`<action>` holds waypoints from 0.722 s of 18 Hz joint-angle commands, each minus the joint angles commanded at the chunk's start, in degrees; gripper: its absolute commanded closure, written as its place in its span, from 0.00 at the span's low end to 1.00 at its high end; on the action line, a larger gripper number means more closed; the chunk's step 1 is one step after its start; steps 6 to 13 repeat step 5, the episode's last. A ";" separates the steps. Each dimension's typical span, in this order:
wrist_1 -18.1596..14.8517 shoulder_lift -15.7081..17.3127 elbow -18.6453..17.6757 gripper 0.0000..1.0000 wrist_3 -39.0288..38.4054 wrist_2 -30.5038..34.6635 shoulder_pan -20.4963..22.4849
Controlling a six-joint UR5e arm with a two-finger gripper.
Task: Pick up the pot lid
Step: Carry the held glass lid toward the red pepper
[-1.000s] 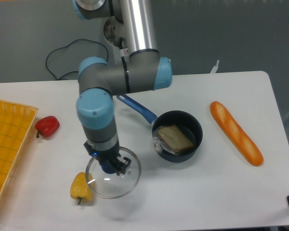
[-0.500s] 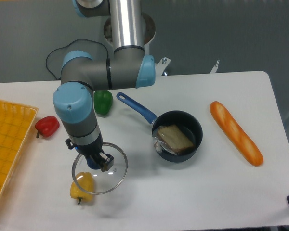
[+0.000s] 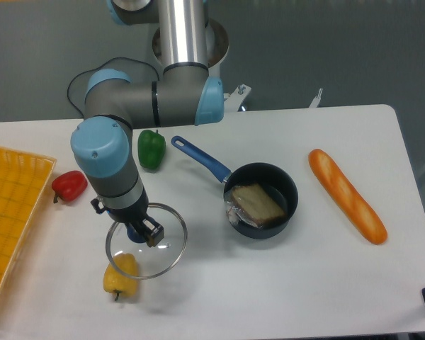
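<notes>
1. I'm watching the arm point(image 3: 110, 95) holding the gripper point(image 3: 127, 221) low over the near-left part of the bench point(image 3: 269, 283), pointing nearly straight down.
2. Jaws are pinching the pot lid point(image 3: 149, 273) by its blue knob point(image 3: 136, 234). One jaw is sitting on the far-left side of the knob, the other on the near-right side.
3. Knob is sitting between the jaw ends. Clear glass disc and its shiny rim are spreading out around and below them, so the jaws are meeting the knob, not the rim.
4. Lid is hanging about level, its face lying nearly flat.
5. From my side the lid's lower left edge is overlapping the yellow pepper point(image 3: 120, 282). Can't tell whether they're touching.
6. Black pan point(image 3: 287, 219) is standing to the right of the lid, apart from it, blue handle point(image 3: 202, 158) pointing away and left. A brown flat piece point(image 3: 256, 205) and something clear and crinkly are lying inside.
7. Green pepper point(image 3: 151, 150) is lying behind the lid, red pepper point(image 3: 70, 185) farther left.
8. Long bread loaf point(image 3: 346, 195) is lying right of the pan. Yellow crate point(image 3: 14, 205) is sitting at the left edge.
</notes>
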 joint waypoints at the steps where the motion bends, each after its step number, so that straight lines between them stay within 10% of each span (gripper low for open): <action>1: -0.09 0.09 0.00 0.49 0.00 0.00 0.00; 13: -0.70 0.53 -0.09 0.49 0.00 0.00 0.09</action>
